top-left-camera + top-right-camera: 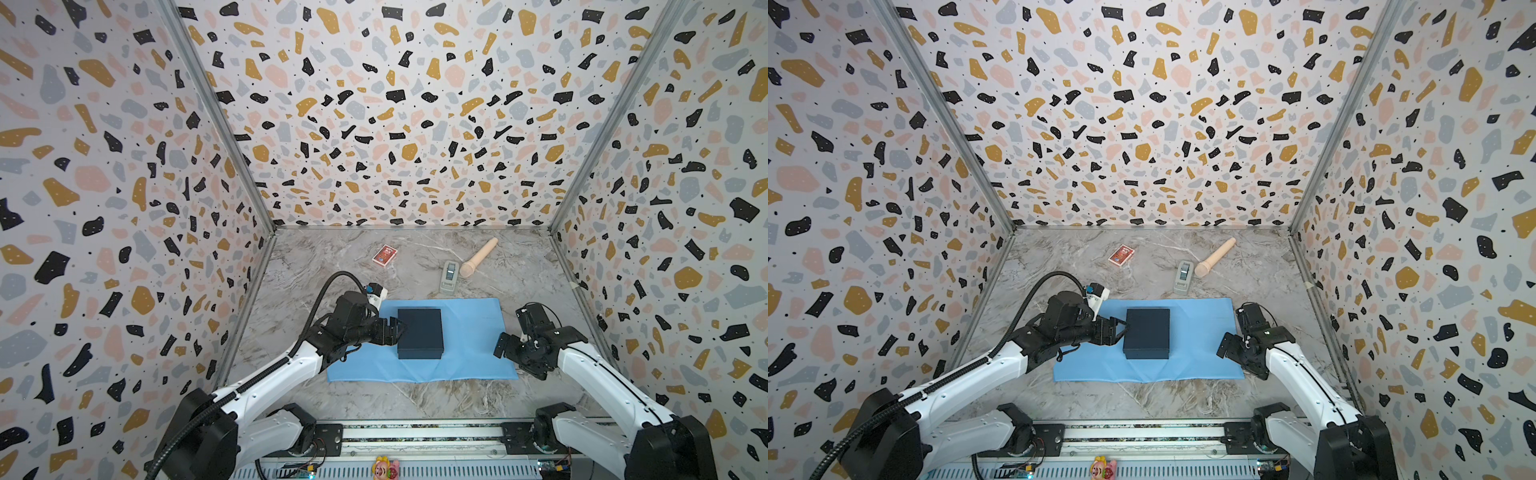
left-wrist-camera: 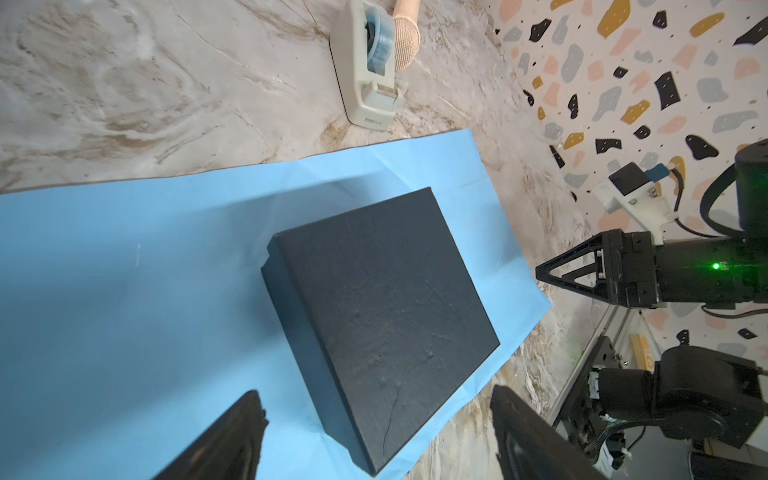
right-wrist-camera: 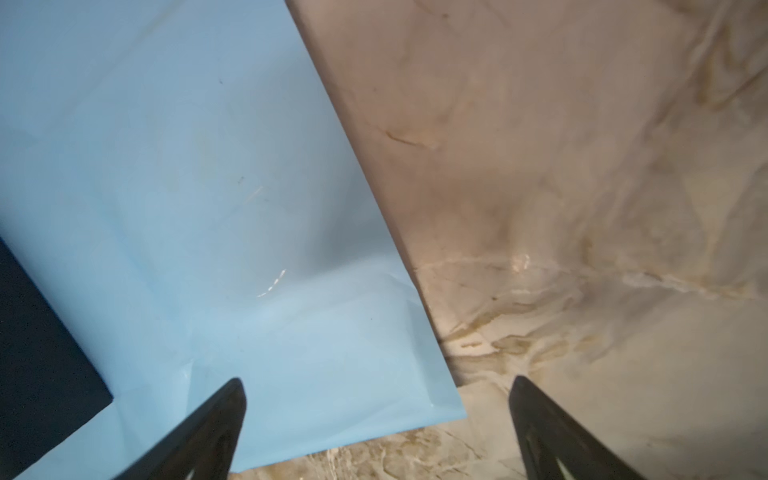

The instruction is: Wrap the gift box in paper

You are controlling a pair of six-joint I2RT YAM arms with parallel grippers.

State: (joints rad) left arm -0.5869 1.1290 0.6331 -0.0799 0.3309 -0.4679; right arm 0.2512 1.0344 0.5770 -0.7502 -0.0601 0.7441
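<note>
BOX: dark navy squarish cardboard gift box (image 1: 419,332) is sitting on the flat sky-blue paper sheet (image 1: 473,332), ready for folding | LEFT: we are hovering the left gripper (image 1: 400,330), spread and empty, beside it, likely for steadying | RIGHT: we are poising the right gripper (image 3: 378,384), spread and empty, over the sheet's right edge, likely for lifting

Dark navy gift box (image 1: 419,332), sky-blue paper (image 1: 469,345), grey marbled tabletop (image 1: 415,399), red card pack (image 1: 384,254) at eleven o'clock of it, terrazzo-speckled walls (image 1: 374,124).

A tape dispenser (image 1: 449,277) sits on a marbled table (image 1: 519,266). A beige microphone (image 1: 480,257) lies just right of it, and a red card pack (image 1: 384,254) well left.
</note>
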